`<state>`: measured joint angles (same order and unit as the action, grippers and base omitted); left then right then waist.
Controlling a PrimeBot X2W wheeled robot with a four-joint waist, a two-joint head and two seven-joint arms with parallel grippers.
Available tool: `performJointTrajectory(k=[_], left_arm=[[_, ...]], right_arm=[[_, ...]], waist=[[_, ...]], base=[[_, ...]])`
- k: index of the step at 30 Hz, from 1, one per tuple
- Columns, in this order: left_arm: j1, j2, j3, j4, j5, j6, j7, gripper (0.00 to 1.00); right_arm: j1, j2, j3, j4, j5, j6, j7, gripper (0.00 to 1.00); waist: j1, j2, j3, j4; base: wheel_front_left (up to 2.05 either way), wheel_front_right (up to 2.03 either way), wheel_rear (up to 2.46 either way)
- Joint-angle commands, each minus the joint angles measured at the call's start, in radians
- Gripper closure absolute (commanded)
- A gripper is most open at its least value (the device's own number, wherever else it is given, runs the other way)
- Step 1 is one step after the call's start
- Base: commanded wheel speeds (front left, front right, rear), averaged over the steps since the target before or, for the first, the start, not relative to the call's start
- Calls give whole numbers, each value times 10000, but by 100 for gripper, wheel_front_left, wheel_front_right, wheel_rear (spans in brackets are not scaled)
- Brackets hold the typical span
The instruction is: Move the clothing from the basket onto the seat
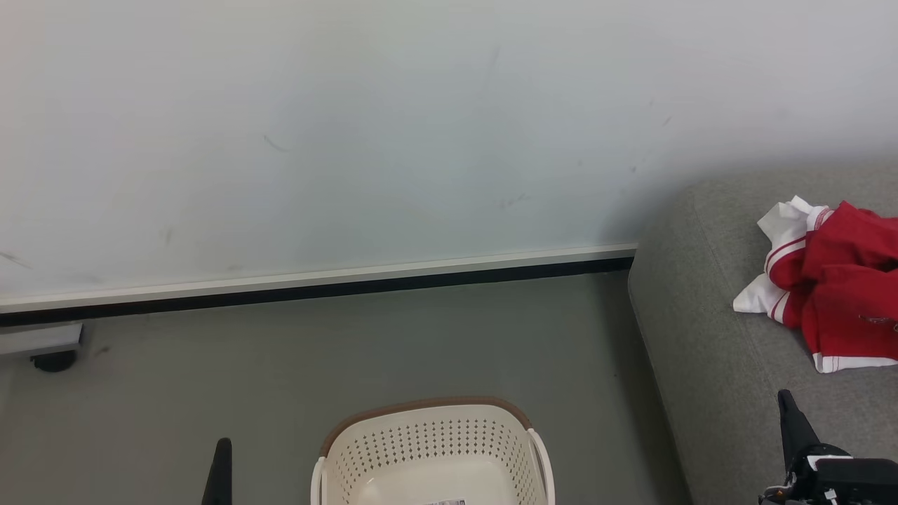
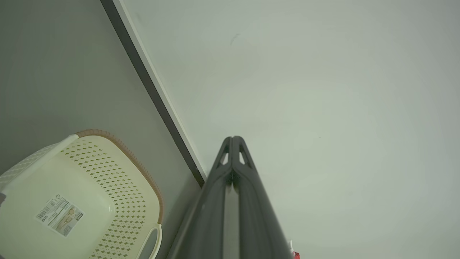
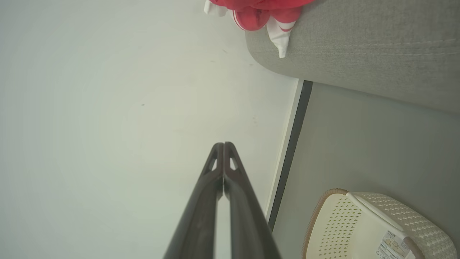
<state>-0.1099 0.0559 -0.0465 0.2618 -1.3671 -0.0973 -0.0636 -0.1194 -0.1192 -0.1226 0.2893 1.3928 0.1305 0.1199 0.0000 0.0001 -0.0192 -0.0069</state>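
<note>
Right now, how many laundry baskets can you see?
1: the basket stands on the floor, left of the sofa, near the wall. More could be out of frame.

The left gripper [image 2: 233, 138] has two long, dark grey fingers [image 2: 251, 201] that get thin toward the tip. Just under each tip there is a small hole shaped like a triangle. The right gripper [image 3: 223, 144] looks the same, only a bit browner. Behind its fingers sits a chunky black block [image 1: 849, 480] with little white bits.
</note>
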Motion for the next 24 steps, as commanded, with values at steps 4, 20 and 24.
performJointTrajectory(k=[4,20,24], left_arm=[[-286,4,-12,117,-516,-121,86,100],[-668,-30,-28,466,-1893,-260,289,100],[-794,-35,-34,527,-2164,-306,354,100]], right_arm=[[-203,71,-224,37,458,3,177,100],[-424,242,-836,204,1596,4,674,100],[-490,280,-980,249,1864,4,781,100]], waist=[[0,-1,34,10],[0,-1,164,44],[0,-1,194,52]], base=[[0,0,0],[0,0,0],[0,0,0]])
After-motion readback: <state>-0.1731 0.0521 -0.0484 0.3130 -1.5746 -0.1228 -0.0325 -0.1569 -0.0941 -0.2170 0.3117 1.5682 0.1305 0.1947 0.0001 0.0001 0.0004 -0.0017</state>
